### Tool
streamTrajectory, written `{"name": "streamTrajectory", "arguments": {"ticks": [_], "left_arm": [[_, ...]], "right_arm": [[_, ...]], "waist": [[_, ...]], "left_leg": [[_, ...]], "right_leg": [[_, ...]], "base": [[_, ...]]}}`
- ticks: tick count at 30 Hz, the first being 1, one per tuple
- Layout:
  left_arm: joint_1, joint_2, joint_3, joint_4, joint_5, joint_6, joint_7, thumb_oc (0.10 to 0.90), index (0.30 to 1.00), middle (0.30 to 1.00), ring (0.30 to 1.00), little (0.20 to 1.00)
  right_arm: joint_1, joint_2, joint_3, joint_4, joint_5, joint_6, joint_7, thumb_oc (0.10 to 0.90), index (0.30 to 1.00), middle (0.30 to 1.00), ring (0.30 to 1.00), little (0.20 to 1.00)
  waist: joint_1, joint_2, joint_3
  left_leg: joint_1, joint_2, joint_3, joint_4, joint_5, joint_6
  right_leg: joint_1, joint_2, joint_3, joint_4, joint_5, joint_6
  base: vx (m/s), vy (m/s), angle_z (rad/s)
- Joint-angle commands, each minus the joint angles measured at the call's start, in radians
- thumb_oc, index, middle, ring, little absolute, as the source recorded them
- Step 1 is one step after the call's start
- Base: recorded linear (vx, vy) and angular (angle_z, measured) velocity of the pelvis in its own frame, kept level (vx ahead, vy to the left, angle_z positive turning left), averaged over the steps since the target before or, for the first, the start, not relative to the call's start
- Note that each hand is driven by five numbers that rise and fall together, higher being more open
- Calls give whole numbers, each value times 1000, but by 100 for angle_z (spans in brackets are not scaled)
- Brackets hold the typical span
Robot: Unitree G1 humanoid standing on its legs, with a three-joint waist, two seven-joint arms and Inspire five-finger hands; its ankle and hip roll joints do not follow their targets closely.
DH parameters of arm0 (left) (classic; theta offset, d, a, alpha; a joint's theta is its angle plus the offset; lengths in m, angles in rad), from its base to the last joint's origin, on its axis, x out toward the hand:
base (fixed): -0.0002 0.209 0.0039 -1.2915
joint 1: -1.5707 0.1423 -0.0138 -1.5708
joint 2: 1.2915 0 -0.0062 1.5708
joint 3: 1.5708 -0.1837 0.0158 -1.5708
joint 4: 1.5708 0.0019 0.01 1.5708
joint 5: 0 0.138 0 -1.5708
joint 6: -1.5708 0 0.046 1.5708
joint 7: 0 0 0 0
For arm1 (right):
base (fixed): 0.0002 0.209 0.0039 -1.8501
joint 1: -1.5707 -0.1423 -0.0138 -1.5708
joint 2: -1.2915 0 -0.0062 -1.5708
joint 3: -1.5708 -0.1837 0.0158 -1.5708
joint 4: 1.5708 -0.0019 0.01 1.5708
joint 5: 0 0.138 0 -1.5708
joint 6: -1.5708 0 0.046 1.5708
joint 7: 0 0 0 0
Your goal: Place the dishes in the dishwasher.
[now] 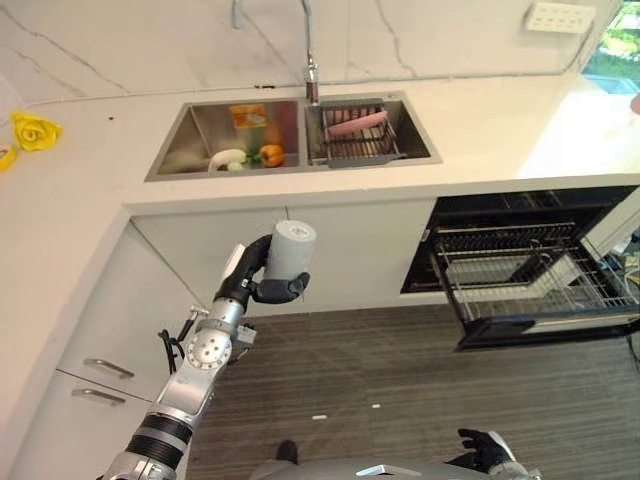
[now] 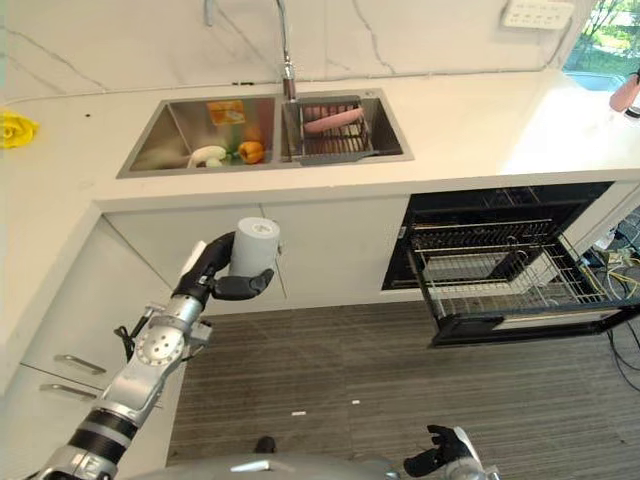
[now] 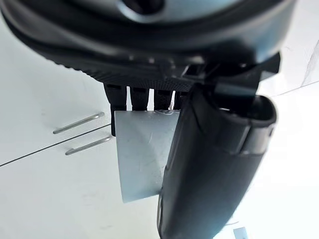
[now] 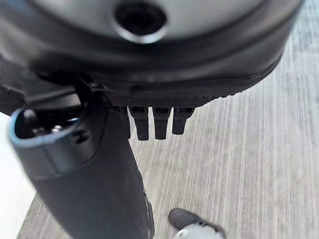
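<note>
A: Gripping the pale grey cylindrical cup (image 1: 291,249), the left hand (image 1: 262,281) is curled round it, well left of the open dishwasher's wire rack (image 1: 530,278)

B: Judging it, a long swing could slip it; right hand (image 2: 441,456) hangs relaxed, empty

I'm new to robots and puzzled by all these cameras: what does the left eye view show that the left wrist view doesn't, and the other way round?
The left eye view alone shows the steel double sink with an orange pepper, the pink dish in its wire rack, the open dishwasher's pulled-out rack and the idle right hand. The left wrist view alone shows, close up, the thumb and fingers pinching the cup's wall. Both show the left hand holding the pale grey cylindrical cup, and the white cabinet's metal handles.
</note>
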Motion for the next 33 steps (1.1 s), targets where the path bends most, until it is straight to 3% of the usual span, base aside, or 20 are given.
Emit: {"name": "streamTrajectory", "arguments": {"ticks": [1,5,6,8,15,18,21,24,25,28,30,31,33], "left_arm": [[-80,48,75,-195,-7,-113,6,400,300,300,300,300],[-77,40,81,-200,-6,-120,12,400,300,300,300,300],[-85,38,84,-208,-3,-127,17,400,300,300,300,300],[-97,34,88,-211,-1,-130,26,400,300,300,300,300],[-108,21,106,-218,12,-144,39,400,300,300,300,300],[-97,14,122,-221,1,-145,49,400,300,300,300,300],[-103,7,124,-212,-4,-144,64,400,300,300,300,300],[-110,-10,126,-198,-16,-144,93,400,300,300,300,300],[-109,-13,127,-197,-16,-145,97,400,300,300,300,300],[-95,-14,134,-213,-8,-152,101,400,300,300,300,300],[-86,-15,140,-217,-6,-158,105,400,300,300,300,300],[-76,-16,144,-222,-8,-160,107,400,300,300,300,300],[-78,-16,143,-222,-25,-161,99,400,300,300,300,300]], "right_arm": [[-78,-24,-22,-242,82,-74,-46,800,900,900,900,900],[-65,-62,-26,-445,56,-92,-52,800,900,900,900,900],[-66,-89,-37,-556,39,-113,-69,800,900,900,900,900],[-70,-108,-54,-660,24,-126,-79,800,900,900,900,900],[-18,-154,-126,-942,-13,-171,-98,800,900,900,900,900],[-14,-178,-124,-1045,5,-197,-73,800,900,900,900,900],[-7,-186,-125,-1099,23,-211,-64,800,900,900,900,900],[0,-197,-117,-1134,31,-215,-54,800,900,900,900,900],[3,-199,-116,-1133,27,-213,-55,800,900,900,900,900],[0,-203,-109,-1136,30,-219,-49,800,900,900,900,900],[-4,-203,-104,-1119,29,-219,-50,800,900,900,900,900],[-10,-199,-100,-1107,29,-217,-53,800,900,900,900,900],[-22,-197,-97,-1093,27,-212,-60,800,900,900,900,900]], "waist": [[32,-10,7],[23,-7,6],[13,-6,3],[4,-3,7],[-22,-20,-20],[-24,-23,-31],[-18,-27,-21],[-18,-33,-12],[-16,-29,-10],[3,-33,-9],[11,-40,-9],[26,-44,-4],[38,-43,10]], "left_leg": [[20,13,92,55,-105,45],[54,14,154,29,-110,49],[84,20,196,11,-124,50],[110,27,223,-1,-133,49],[161,38,239,42,-176,29],[162,99,238,169,-151,-5],[108,147,205,329,-90,-31],[64,145,145,418,-33,-44],[55,139,117,413,-21,-45],[9,74,14,347,-80,-25],[-10,62,-10,311,-99,-25],[-49,53,-44,237,-115,-28],[-92,39,-67,202,-75,-37]], "right_leg": [[-89,-69,-147,39,158,82],[-105,-72,-222,1,160,78],[-120,-75,-270,-49,178,87],[-152,-76,-282,-81,211,100],[-101,-37,-209,-172,237,98],[-60,27,-170,-180,209,62],[-33,59,-164,-165,171,20],[-17,76,-163,-159,146,-7],[-13,78,-161,-160,138,-9],[0,70,-141,-175,129,-1],[7,59,-135,-180,124,6],[22,44,-129,-188,121,15],[39,39,-128,-187,116,18]], "base": [[-11,201,-205],[40,68,-104],[136,-29,-39],[155,-58,-99],[207,-150,-47],[223,-288,-57],[150,-242,-28],[101,-145,-2],[91,-45,2],[82,26,-4],[93,70,-5],[100,92,-9],[89,109,-5]]}}
